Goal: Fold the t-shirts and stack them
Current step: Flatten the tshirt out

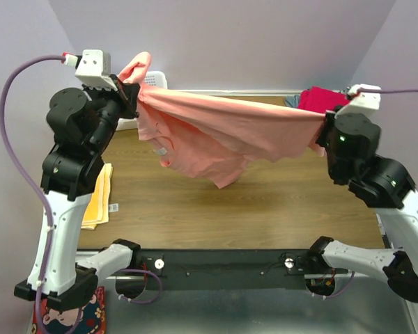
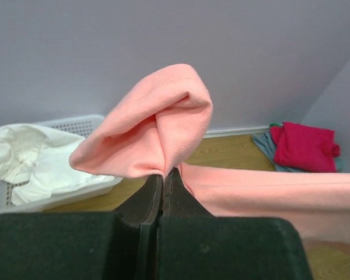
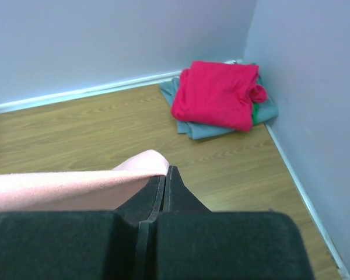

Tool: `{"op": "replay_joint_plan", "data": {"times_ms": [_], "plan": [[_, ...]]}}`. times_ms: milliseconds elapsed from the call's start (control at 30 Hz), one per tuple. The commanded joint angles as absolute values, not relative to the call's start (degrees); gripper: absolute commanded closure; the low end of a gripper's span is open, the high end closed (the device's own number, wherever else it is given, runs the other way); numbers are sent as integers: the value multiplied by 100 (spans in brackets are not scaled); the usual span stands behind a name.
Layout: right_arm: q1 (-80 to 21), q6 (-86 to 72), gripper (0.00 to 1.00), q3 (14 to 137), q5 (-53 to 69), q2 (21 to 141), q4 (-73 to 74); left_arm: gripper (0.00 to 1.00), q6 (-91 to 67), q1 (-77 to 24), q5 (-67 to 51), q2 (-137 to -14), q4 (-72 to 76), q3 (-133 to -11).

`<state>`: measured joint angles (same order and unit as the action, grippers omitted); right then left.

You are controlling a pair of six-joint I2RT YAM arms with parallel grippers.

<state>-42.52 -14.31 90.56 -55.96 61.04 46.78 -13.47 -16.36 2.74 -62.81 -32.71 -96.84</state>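
Observation:
The salmon-pink t-shirt point(image 1: 223, 132) hangs stretched in the air between both grippers, sagging above the wooden table point(image 1: 265, 209). My left gripper point(image 1: 132, 92) is shut on one end of it; a bunched fold sticks up past the jaws in the left wrist view point(image 2: 157, 122). My right gripper point(image 1: 325, 125) is shut on the other end point(image 3: 76, 186). The crimson-red t-shirt point(image 3: 219, 93) lies folded on the grey-blue one point(image 3: 192, 125) in the far right corner. The white t-shirt point(image 2: 29, 160) lies crumpled in the basket.
A white lattice basket point(image 2: 76, 189) stands at the back left by the wall. A yellow cloth point(image 1: 97, 198) lies at the table's left edge. Lavender walls close in the back and right sides.

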Motion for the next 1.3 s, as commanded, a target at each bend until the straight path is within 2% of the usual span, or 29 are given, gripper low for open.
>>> {"op": "replay_joint_plan", "data": {"times_ms": [0, 300, 500, 700, 867, 1033, 1233, 1267], "plan": [[-4192, -940, 99, 8535, -4984, 5555, 4140, 100, -993, -1617, -263, -5915, -2779, -9808], [-4192, -1800, 99, 7718, -4561, 5555, 3990, 100, -1019, -1696, -202, -6854, -2366, -10442], [-4192, -4119, 99, 6391, -4851, 5546, 3973, 100, -1090, -2425, 360, -8575, -1864, -10274], [-4192, -5896, 99, 5424, -5466, 5940, 4315, 100, -1248, -2742, 747, -10703, -1609, -10800], [-4192, -6634, 99, 5186, -6116, 6529, 4667, 100, -1362, -2742, 1186, -12030, -1301, -11565], [-4166, -7039, 99, 5299, -6301, 7101, 4930, 100, -1389, -2742, 1257, -13102, -1380, -12848], [-4087, -7347, 99, 5467, -6416, 7637, 5238, 100, -1231, -2742, 1178, -13570, -942, -13333], [-4087, -7356, 99, 5493, -6399, 7672, 5282, 92, -1204, -2742, 1169, -13596, -862, -13342]]}}
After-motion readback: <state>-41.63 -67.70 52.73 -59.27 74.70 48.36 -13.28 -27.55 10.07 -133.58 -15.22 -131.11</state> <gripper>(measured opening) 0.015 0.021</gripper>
